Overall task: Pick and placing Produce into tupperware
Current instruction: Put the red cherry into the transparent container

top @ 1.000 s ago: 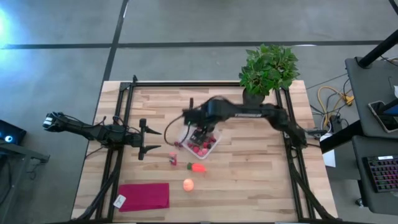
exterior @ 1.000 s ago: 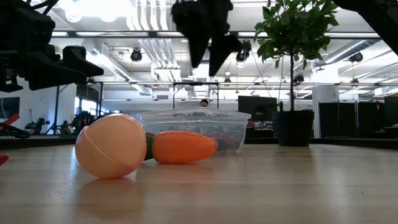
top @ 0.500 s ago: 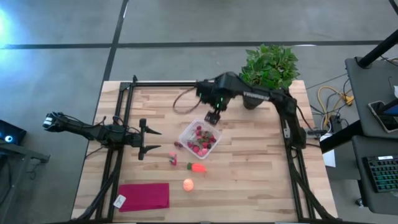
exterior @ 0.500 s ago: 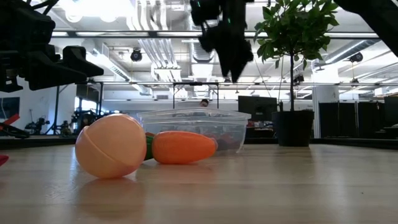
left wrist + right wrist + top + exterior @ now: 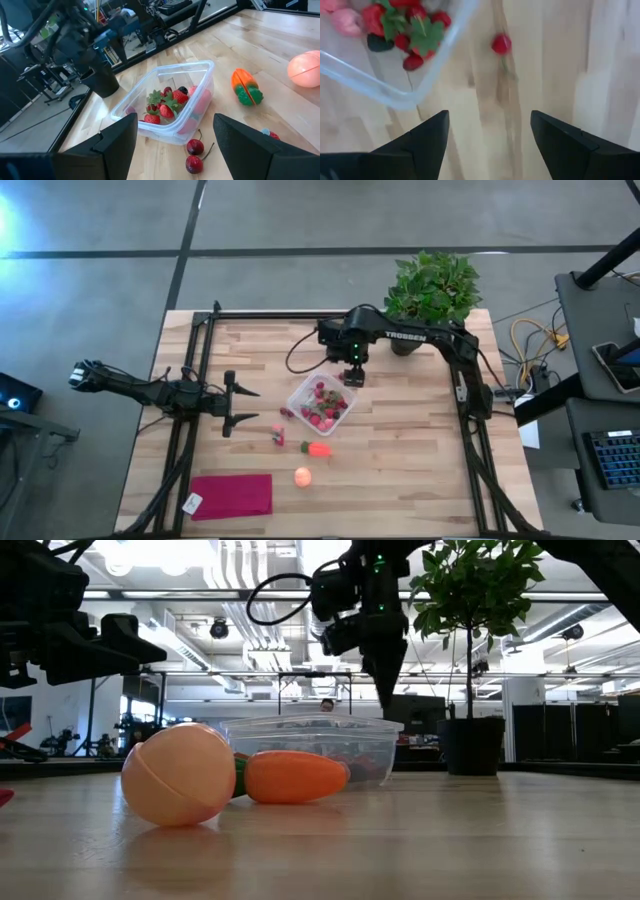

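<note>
We saw that the right end effector (image 5: pixel 354 376) had left the tupperware (image 5: pixel 320 404); a second earlier it had hung higher over the box, half a second earlier it had moved toward the far side, and now it hovered just beyond the far corner of the box, pointing down; its fingers stood wide apart and held nothing, as the right wrist view showed bare worktop (image 5: pixel 485 130) between them. We took this to mean that a piece had just been dropped in and that the arm was free for the next pick.

The tupperware sat near the middle of the worktop, clear-walled and open-topped; inside it lay a small heap of strawberries (image 5: pixel 165 106) with green tops, a dark berry among them, and a pink piece against one wall. It was far from full.

Outside the box a good deal remained; two cherries (image 5: pixel 192 154) lay touching the worktop just beside its near wall, one more red berry (image 5: pixel 501 44) lay apart from its corner in the right wrist view, the carrot (image 5: pixel 318 448) lay near the box on the side toward the front edge, and the round fruit (image 5: pixel 302 476) lay a little beyond the carrot.

The left end effector (image 5: pixel 238 402) waited at the left side of the worktop, its fingers spread and empty, facing the box.
</note>
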